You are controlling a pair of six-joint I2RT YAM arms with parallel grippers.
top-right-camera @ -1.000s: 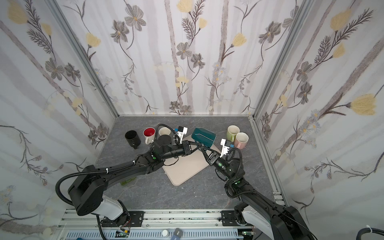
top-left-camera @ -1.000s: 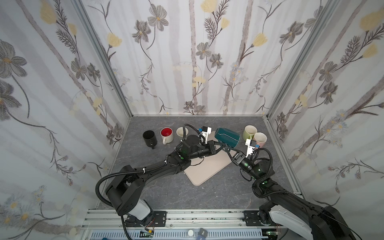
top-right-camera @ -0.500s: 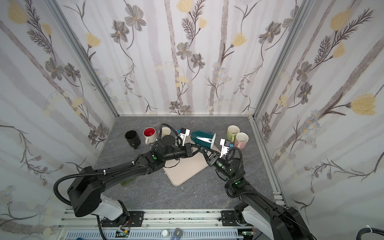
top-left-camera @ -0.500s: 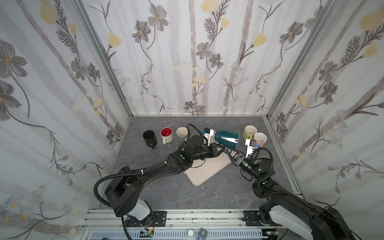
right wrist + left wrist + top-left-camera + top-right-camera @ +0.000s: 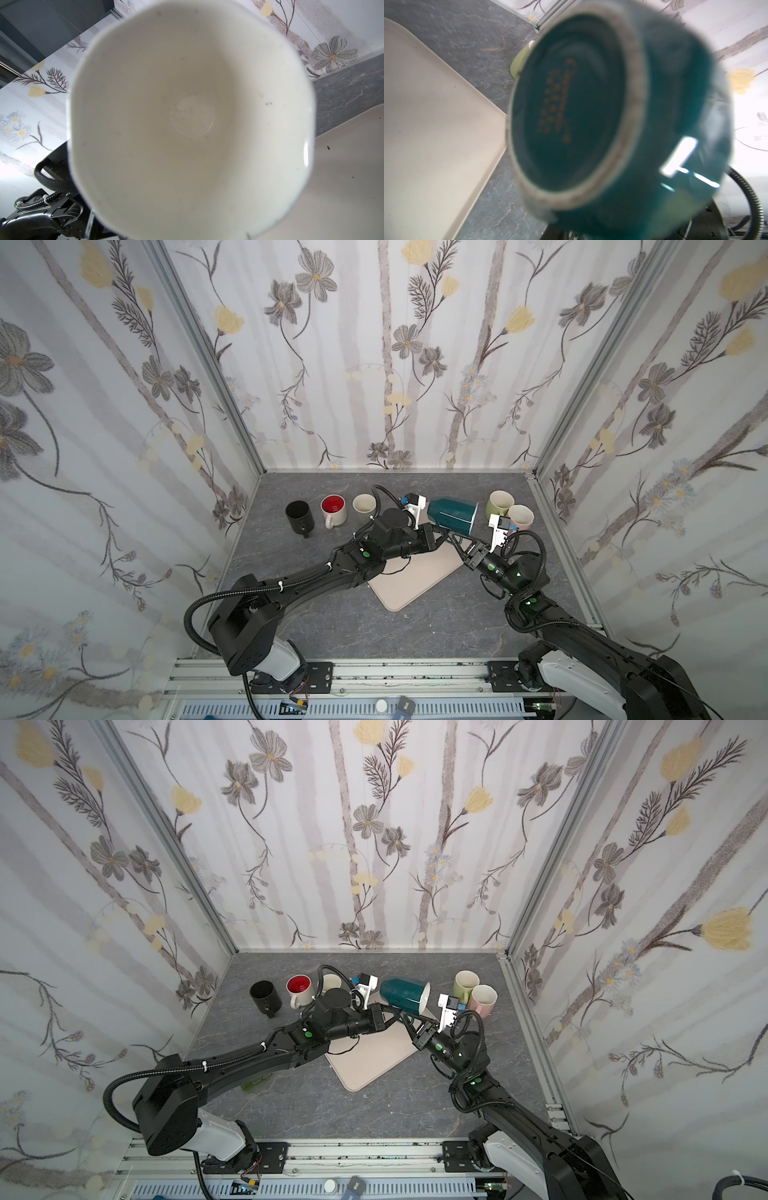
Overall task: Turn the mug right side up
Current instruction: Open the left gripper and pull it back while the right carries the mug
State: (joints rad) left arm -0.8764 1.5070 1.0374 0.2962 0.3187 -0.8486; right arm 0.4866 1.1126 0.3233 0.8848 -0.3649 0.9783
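Teal mug (image 5: 451,515) hangs sideways over the tray (image 5: 415,583) far edge, mouth rightward. The right gripper (image 5: 459,540) is clamped on its handle. I cannot tell whether the left gripper (image 5: 441,534) still grips. Bare table (image 5: 436,626) lies nearer.

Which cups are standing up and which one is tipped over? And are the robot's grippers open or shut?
teal mug, on its side, lifted off the table
black mug, upright
red-inside mug, upright
cream mug, upright
green mug, upright
pink mug, upright
tray, flat on the table
right gripper, shut on the teal mug's handle
left gripper, under the teal mug, open or shut unclear
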